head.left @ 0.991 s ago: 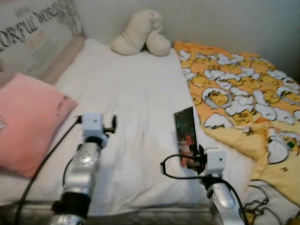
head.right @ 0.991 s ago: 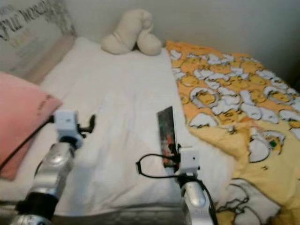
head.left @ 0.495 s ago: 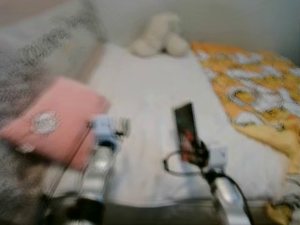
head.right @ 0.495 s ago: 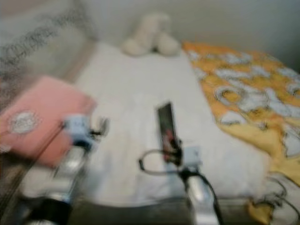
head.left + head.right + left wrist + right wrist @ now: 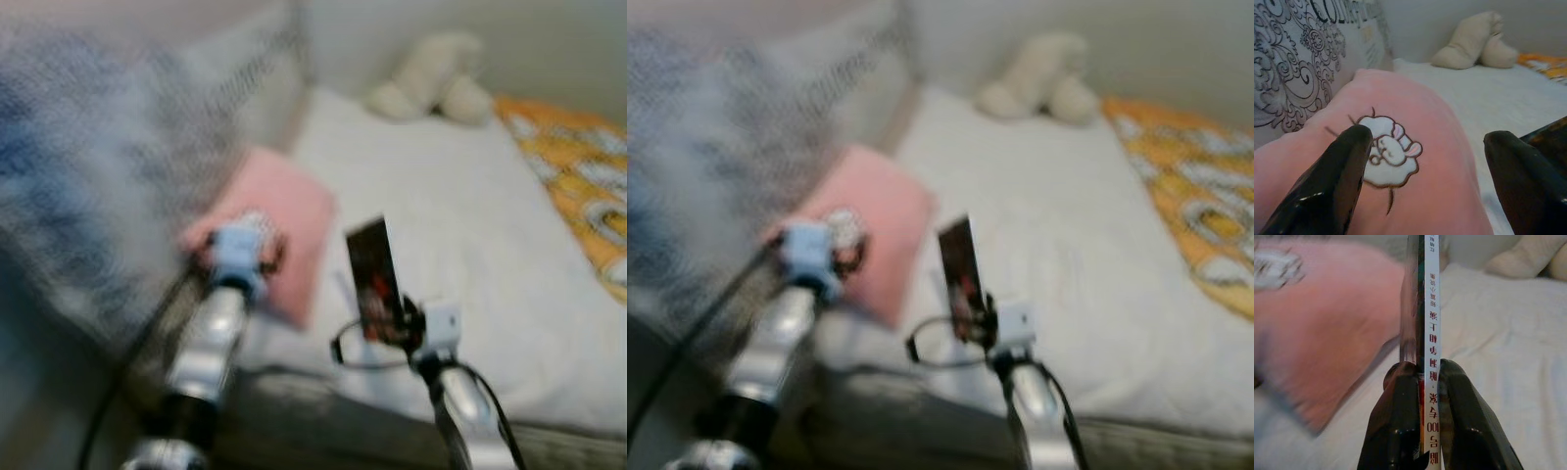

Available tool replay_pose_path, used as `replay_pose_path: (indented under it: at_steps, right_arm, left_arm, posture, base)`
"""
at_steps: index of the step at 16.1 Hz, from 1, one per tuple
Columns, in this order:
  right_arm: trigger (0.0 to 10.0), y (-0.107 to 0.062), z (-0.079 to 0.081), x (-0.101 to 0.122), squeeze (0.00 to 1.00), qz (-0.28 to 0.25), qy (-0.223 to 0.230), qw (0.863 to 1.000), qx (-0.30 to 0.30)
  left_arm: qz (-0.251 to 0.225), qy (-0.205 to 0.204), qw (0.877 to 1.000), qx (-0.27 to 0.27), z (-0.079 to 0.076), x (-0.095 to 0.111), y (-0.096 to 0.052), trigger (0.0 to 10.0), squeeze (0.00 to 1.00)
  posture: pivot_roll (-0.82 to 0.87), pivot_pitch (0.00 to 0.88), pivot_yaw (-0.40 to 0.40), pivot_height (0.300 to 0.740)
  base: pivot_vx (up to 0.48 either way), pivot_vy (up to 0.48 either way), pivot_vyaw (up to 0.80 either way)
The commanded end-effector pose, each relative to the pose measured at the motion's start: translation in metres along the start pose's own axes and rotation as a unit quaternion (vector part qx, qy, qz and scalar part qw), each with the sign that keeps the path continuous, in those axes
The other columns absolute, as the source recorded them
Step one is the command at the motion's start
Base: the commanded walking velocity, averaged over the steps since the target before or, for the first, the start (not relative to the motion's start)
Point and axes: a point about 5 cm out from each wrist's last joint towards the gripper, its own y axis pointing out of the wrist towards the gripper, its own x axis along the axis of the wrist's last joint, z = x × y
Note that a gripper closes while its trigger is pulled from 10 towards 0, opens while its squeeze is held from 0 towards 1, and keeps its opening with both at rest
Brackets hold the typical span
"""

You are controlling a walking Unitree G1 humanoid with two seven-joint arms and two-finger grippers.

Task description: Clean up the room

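Swung leftward with the camera since a second ago, bringing pink pillow (image 5: 1415,196) and patterned cushion (image 5: 1293,63) forward. Right gripper (image 5: 1422,374) pinched on thin book (image 5: 1429,308), held upright above white bed (image 5: 470,215), probably for carrying away. Left gripper (image 5: 1425,161) spread wide, empty, hovering over pillow. No containers visible.

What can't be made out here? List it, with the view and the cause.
- Book cover: the right wrist view is edge-on, showing just the spine in the right gripper; blurred in the eye views.
- Grey patterned pillow lettering: cut off by the left wrist view's edge; motion-blurred in the eye views.
- Yellow blanket print: blurred, cut by the frame edge.
- Pink pillow emblem: partly behind the left gripper's finger.
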Motion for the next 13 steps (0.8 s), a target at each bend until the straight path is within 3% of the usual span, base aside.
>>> replay_pose_path:
  at_steps: [1, 3, 8, 11, 13]
  right_arm:
    - [0.0, 0.002, -0.005, 0.010, 0.00, -0.026, 0.001, 1.000, -0.014]
    - [0.0, 0.001, -0.007, 0.011, 0.00, -0.029, -0.001, 0.999, -0.020]
    - [0.0, -0.005, -0.022, 0.026, 0.00, -0.070, -0.039, 0.994, -0.079]
    - [0.0, -0.009, -0.021, 0.032, 0.00, -0.083, -0.052, 0.992, -0.085]
    - [0.0, -0.001, -0.018, 0.037, 0.00, -0.088, -0.035, 0.993, -0.076]
  left_arm:
    - [-0.020, -0.004, 1.000, 0.005, 0.005, 0.008, 0.001, 10.0, 0.00]
    - [-0.032, 0.007, 0.999, -0.001, 0.005, 0.010, 0.001, 10.0, 0.00]
    - [-0.068, 0.006, 0.994, -0.083, -0.021, 0.022, -0.002, 10.0, 0.00]
    - [-0.063, -0.011, 0.994, -0.083, -0.021, 0.020, -0.004, 10.0, 0.00]
    - [-0.058, -0.031, 0.996, -0.058, -0.019, 0.021, -0.005, 10.0, 0.00]
  posture:
    - [0.13, 0.000, -0.067, 0.740]
    - [0.13, 0.000, -0.066, 0.740]
    - [0.12, 0.000, -0.065, 0.740]
    - [0.12, 0.000, -0.064, 0.740]
    - [0.13, 0.000, -0.065, 0.740]
  base:
    - [0.480, 0.000, 0.00]
    - [0.480, 0.000, 0.00]
    - [0.480, 0.000, -0.11]
    - [0.480, 0.000, -0.75]
    - [0.480, 0.000, 0.00]
